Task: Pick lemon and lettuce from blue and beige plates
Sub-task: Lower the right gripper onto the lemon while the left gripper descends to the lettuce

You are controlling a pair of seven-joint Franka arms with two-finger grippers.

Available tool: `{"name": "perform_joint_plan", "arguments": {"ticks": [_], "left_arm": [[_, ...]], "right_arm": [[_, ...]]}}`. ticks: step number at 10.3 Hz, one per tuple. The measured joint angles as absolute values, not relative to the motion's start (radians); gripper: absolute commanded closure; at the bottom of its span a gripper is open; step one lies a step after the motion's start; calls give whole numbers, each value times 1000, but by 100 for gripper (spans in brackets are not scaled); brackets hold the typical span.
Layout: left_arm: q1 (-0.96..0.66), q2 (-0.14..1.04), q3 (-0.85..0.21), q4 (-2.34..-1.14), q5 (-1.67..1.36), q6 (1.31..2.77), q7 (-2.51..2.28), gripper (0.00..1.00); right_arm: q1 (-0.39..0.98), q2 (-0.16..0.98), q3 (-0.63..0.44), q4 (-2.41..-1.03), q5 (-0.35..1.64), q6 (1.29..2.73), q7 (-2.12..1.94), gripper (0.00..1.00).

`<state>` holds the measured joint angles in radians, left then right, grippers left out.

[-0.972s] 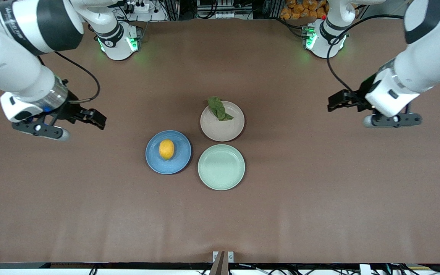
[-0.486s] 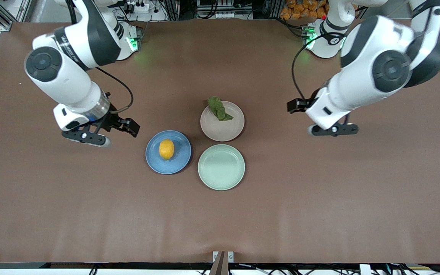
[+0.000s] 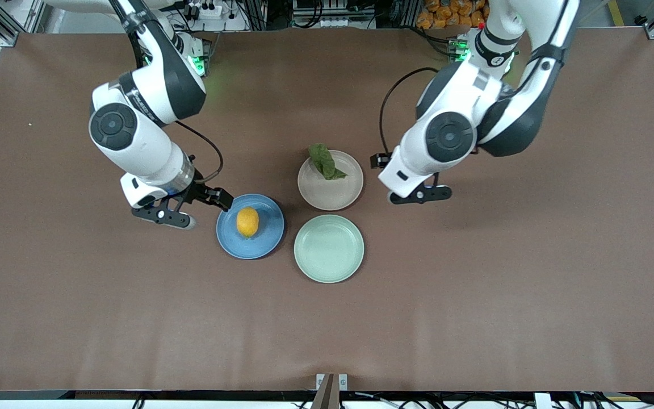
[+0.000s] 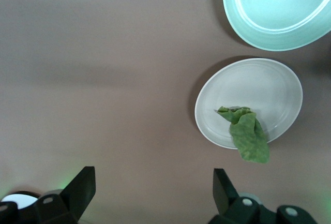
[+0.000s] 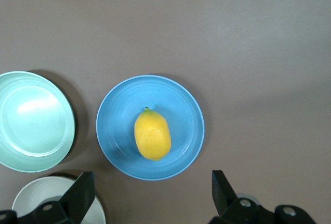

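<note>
The lemon (image 3: pixel 247 221) lies on the blue plate (image 3: pixel 264 240); both show in the right wrist view, lemon (image 5: pixel 152 135) on plate (image 5: pixel 181 110). The lettuce (image 3: pixel 325 161) lies on the beige plate (image 3: pixel 330 196), hanging over its rim on the side toward the arms' bases; the left wrist view shows the leaf (image 4: pixel 248 136) and its plate (image 4: pixel 258 84). My right gripper (image 3: pixel 219 199) is open and empty, over the blue plate's rim at the right arm's end (image 5: pixel 152 176). My left gripper (image 3: pixel 381 162) is open and empty, over the table beside the beige plate (image 4: pixel 153 171).
An empty mint-green plate (image 3: pixel 328 248) sits nearer the front camera than the beige plate, beside the blue one. It also shows in the left wrist view (image 4: pixel 274 12) and the right wrist view (image 5: pixel 31 120). A brown cloth covers the table (image 3: pixel 474 295).
Both arms have swung in from the table's ends toward the plates and lowered. The right gripper reached the blue plate's rim, the left gripper the beige plate's side. Plates, lemon and lettuce have not moved.
</note>
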<state>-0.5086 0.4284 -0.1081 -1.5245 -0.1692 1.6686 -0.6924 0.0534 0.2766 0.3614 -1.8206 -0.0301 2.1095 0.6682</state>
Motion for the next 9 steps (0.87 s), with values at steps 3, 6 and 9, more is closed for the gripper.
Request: {"name": "perform_joint_plan", "arguments": {"ticks": [3,6,9], "left_arm": [[-579,532,-109,-1525,-170,1824,-856,0],[-615,616,-109,-1524,-174,1937,-955,0],[-665,665,-110,-1523,-180,1986,-1102,0]], "right_arm": [[64,330,362,-1873,-31,2224,679,0],[90,399,362,-1882,-62,2285,697,0],[98,462,362,-1882,-152,2321,752,0]]}}
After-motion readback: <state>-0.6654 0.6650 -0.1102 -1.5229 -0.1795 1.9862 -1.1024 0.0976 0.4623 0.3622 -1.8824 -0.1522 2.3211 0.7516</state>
